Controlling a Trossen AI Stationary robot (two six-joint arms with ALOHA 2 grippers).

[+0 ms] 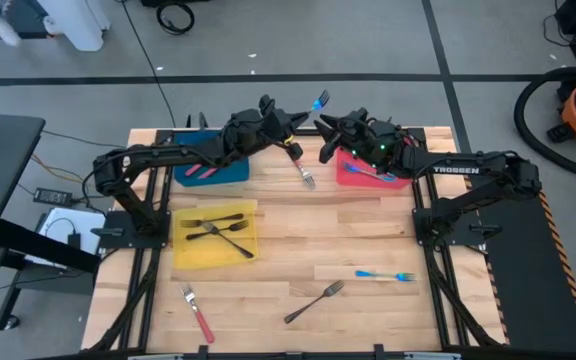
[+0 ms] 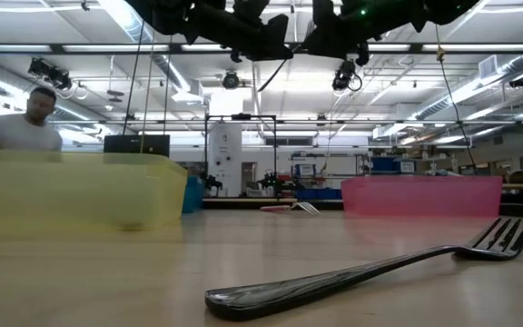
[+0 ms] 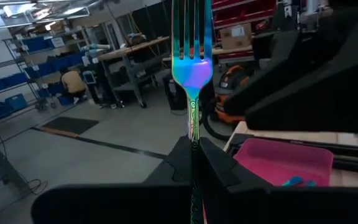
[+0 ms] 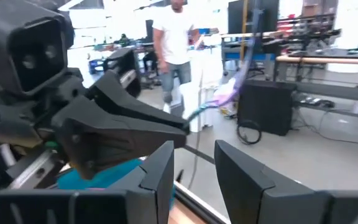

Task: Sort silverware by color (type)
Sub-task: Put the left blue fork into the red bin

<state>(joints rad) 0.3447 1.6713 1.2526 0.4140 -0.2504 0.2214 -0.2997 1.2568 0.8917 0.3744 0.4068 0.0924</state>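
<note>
In the left wrist view my left gripper (image 3: 192, 163) is shut on a blue-teal fork (image 3: 191, 68) that stands up ahead of it. The high view shows this gripper (image 1: 290, 122) raised between the blue tray (image 1: 230, 170) and the red tray (image 1: 346, 177), the fork's head (image 1: 320, 100) pointing at the far edge. My right gripper (image 1: 326, 128) faces it from the right, open (image 4: 194, 168) and touching nothing. On the table lie a red-handled fork (image 1: 304, 172), another (image 1: 198, 313), a dark fork (image 1: 315, 301) and a blue fork (image 1: 383, 274). My left gripper pinches the blue-teal fork by its slim handle (image 3: 193, 140) between the two fingers. The fork runs on in line with the fingers, head away from the gripper. It is lifted clear of the table and the trays.
The yellow tray (image 1: 180, 252) near the left edge holds a few dark forks (image 1: 218, 232). A blue fork (image 1: 373, 173) lies in the red tray and a red one (image 1: 201, 171) in the blue tray. In the low view the dark fork (image 2: 361, 268) lies close in front. People stand in the room beyond.
</note>
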